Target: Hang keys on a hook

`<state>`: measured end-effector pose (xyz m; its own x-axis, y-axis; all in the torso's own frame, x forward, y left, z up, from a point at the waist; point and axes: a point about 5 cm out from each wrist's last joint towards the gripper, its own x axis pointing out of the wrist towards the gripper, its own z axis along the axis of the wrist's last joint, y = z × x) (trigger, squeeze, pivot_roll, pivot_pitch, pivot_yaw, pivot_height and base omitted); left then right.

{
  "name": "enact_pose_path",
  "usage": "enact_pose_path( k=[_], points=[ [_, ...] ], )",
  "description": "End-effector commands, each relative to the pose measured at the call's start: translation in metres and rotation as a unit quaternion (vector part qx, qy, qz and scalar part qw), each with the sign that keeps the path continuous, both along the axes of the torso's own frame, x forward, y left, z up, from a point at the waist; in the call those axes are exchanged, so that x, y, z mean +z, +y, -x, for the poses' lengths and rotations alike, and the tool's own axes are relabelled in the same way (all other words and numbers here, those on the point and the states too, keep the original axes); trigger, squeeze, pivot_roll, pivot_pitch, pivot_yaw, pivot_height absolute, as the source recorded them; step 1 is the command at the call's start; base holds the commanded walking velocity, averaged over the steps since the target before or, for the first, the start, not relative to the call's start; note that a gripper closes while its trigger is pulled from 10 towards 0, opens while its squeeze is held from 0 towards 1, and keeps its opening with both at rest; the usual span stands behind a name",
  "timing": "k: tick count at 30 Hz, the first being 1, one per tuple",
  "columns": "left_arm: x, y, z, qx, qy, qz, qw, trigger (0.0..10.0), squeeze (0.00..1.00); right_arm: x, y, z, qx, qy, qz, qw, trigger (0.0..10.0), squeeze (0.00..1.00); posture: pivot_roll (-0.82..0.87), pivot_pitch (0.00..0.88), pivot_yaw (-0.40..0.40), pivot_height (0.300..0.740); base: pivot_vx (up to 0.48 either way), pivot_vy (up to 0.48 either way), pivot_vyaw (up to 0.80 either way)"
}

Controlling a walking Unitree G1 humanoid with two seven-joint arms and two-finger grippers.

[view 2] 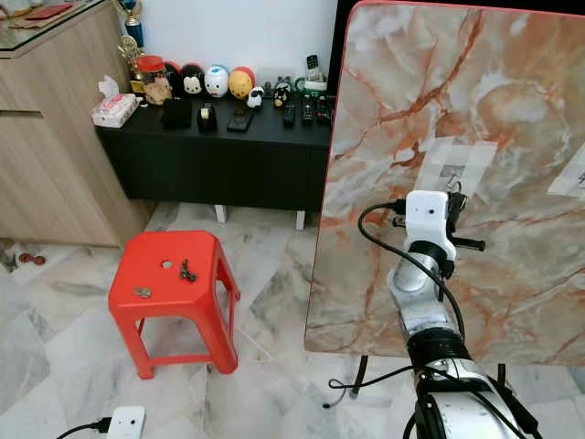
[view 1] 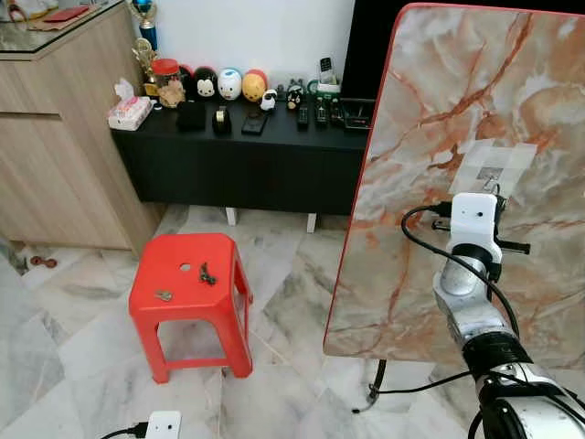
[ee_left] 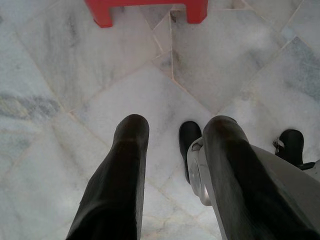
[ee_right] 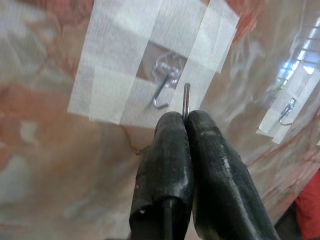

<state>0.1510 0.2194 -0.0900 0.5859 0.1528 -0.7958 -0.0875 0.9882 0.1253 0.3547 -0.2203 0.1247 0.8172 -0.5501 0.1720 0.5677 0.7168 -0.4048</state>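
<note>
My right gripper (ee_right: 184, 117) is raised close to an upright marble-patterned board (view 1: 439, 82). Its fingers are shut on a thin metal key ring (ee_right: 186, 99) that sticks out past the tips. The ring's end is just beside a small metal hook (ee_right: 162, 96), fixed to the board under white tape (view 1: 494, 163). A second taped hook (ee_right: 286, 114) sits further along the board. A bunch of keys (view 1: 207, 273) lies on a red plastic stool (view 1: 187, 315). My left gripper (ee_left: 175, 125) hangs open above the marble floor.
A second small bunch of keys also lies on the stool. A black low cabinet (view 1: 238, 155) with toys and remotes stands against the far wall, and a wooden cabinet (view 1: 55, 155) is at the left. Cables (view 1: 402, 389) trail on the floor by the board's stand.
</note>
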Motion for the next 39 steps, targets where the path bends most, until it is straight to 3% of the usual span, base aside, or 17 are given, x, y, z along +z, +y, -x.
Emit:
enact_pose_path(
  k=[1, 14, 39],
  points=[
    [-0.003, -0.001, 0.005, 0.001, 0.011, 0.0, 1.0, 10.0, 0.0, 0.008, -0.005, -0.003, -0.008, -0.006, 0.01, 1.0, 10.0, 0.0, 0.0, 0.0, -0.049, 0.74, 0.0, 0.0, 0.0],
    [-0.004, 0.01, 0.016, 0.008, 0.025, -0.003, 1.0, 10.0, 0.0, 0.004, -0.008, -0.004, -0.018, 0.015, 0.023, 0.999, 10.0, 0.0, 0.0, 0.0, -0.049, 0.74, 0.0, 0.0, 0.0],
    [-0.004, 0.004, 0.011, 0.006, 0.024, -0.004, 1.0, 10.0, 0.0, 0.009, -0.005, -0.012, -0.009, 0.033, 0.026, 0.999, 10.0, 0.0, 0.01, 0.0, -0.051, 0.74, 0.0, 0.0, 0.0]
  ],
)
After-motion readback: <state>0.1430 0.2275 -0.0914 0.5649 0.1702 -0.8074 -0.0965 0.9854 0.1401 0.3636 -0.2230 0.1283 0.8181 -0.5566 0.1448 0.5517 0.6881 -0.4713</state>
